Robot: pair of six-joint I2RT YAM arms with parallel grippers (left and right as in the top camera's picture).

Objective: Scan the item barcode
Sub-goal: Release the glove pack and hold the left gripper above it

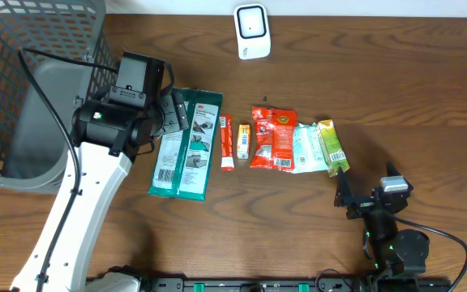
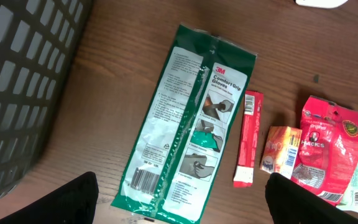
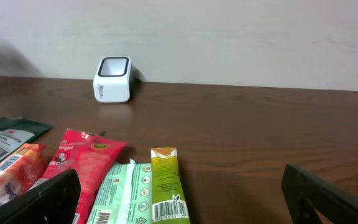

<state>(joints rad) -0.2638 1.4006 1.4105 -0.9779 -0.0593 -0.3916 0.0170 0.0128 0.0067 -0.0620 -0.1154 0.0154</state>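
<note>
My left pincer (image 2: 180, 190) hangs spread wide over the left half of the counter (image 1: 396, 81), its two fingers well apart and pinching nothing. Directly under it the green glove pack (image 1: 186, 146) lies flat on the wood, touching neither finger. Its length runs from the far edge towards the near edge, and a barcode (image 2: 145, 178) shows face up at its near end. I cannot tell whether it is one pack or two overlapping.

To the right of the pack, a row of smaller packets runs across the middle of the counter:
- A red stick sachet (image 1: 227, 142) lies just beside the pack.
- A small orange packet (image 1: 243, 140) comes next.
- A red pouch (image 1: 274, 138) touches the orange packet.
- A pale green packet (image 1: 305, 148) follows the pouch.
- A lime-green packet (image 1: 331, 148) partly overlaps the pale green one and also shows a barcode at its near end.

The white scanner (image 1: 251, 31) stands at the middle of the far edge, well apart from every packet. A grey mesh basket (image 1: 23, 73) fills the far left corner, beside my left arm.

My right pincer (image 3: 178, 186) hangs raised over the right half of the counter. It is also spread wide and empty, and it faces the near ends of the two green packets.
</note>
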